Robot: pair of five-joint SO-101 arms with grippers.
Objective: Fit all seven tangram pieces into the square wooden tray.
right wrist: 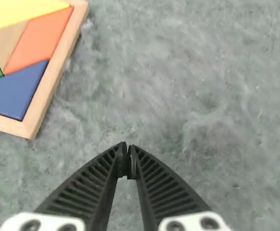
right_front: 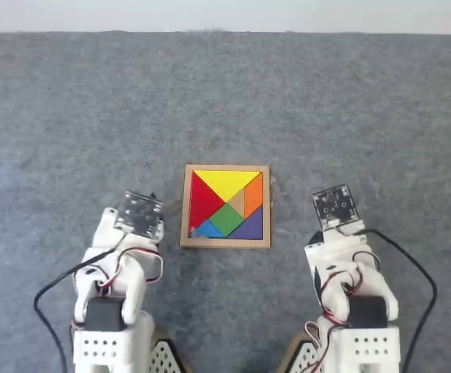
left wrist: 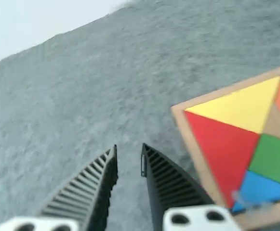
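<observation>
The square wooden tray (right_front: 225, 244) lies on the grey felt table (right_front: 225, 101) between the two arms, with the coloured tangram pieces (right_front: 227, 219) fitted inside. The left gripper (left wrist: 129, 147) is slightly apart and empty. The right gripper (right wrist: 126, 144) is closed together and empty.

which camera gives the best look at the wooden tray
The high view: the whole wooden tray is seen from above, all four rims and the coloured pieces filling it. The left wrist view catches part of it at an angle; the right wrist view cuts it to one corner.
</observation>
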